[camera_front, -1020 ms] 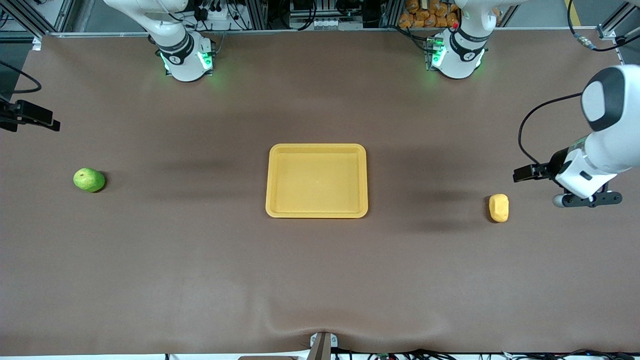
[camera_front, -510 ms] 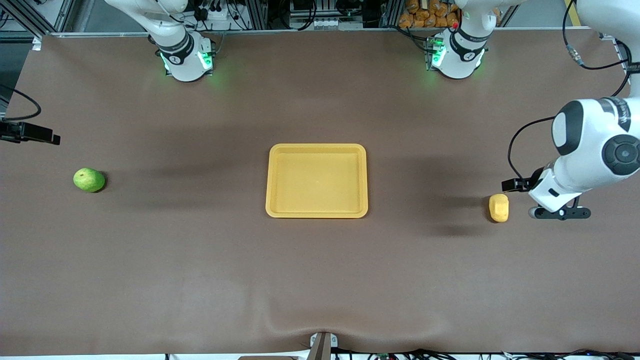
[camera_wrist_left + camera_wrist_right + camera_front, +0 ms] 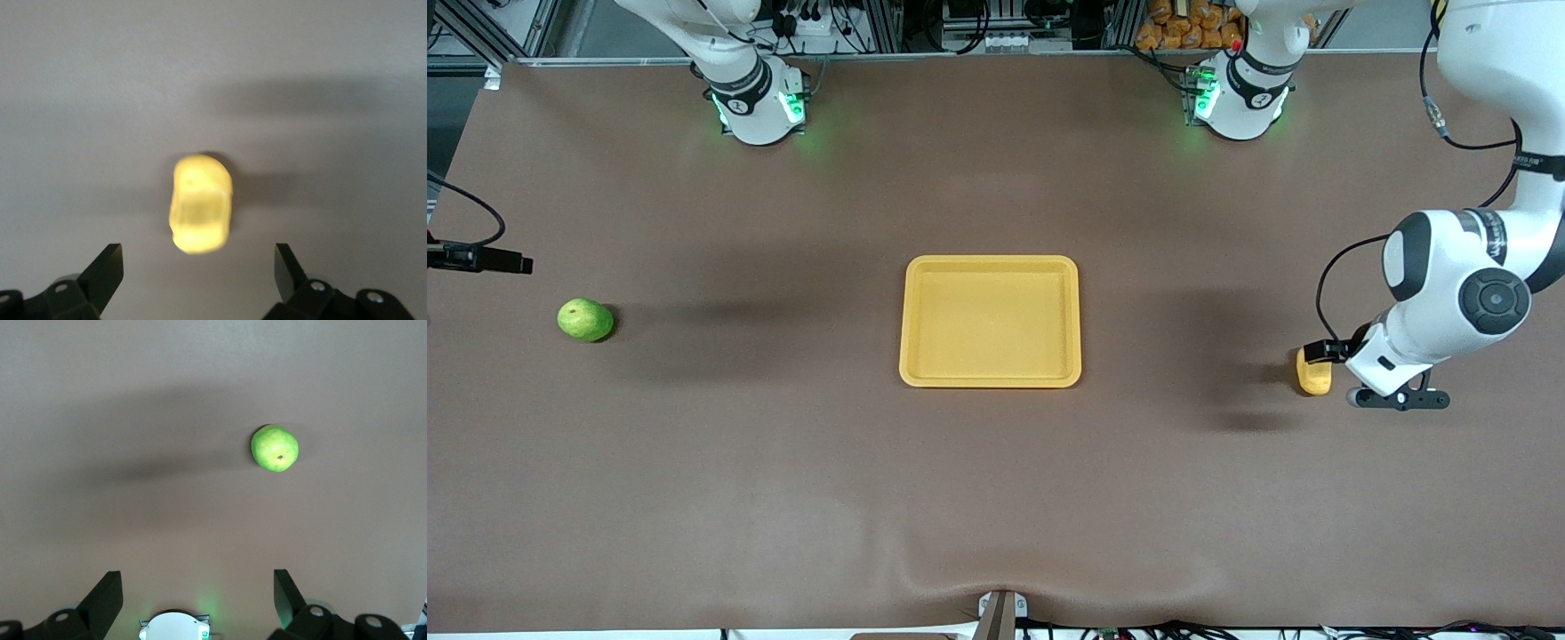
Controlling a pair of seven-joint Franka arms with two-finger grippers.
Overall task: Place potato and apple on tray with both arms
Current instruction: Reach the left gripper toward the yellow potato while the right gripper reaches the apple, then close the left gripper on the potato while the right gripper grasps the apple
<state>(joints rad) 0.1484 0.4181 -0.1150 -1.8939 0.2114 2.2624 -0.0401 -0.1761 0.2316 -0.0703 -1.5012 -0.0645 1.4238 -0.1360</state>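
Yellow tray (image 3: 990,265) mid-table, bare; green apple (image 3: 585,320), yellow potato (image 3: 1313,377) at table ends

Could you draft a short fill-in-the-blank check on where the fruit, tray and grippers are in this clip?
1. The tray holds ____ pieces of produce.
2. The open left gripper is over the ____.
3. The green apple lies toward the ____ arm's end of the table.
4. The right gripper has its fingers ____.

Missing words: no; potato; right; open
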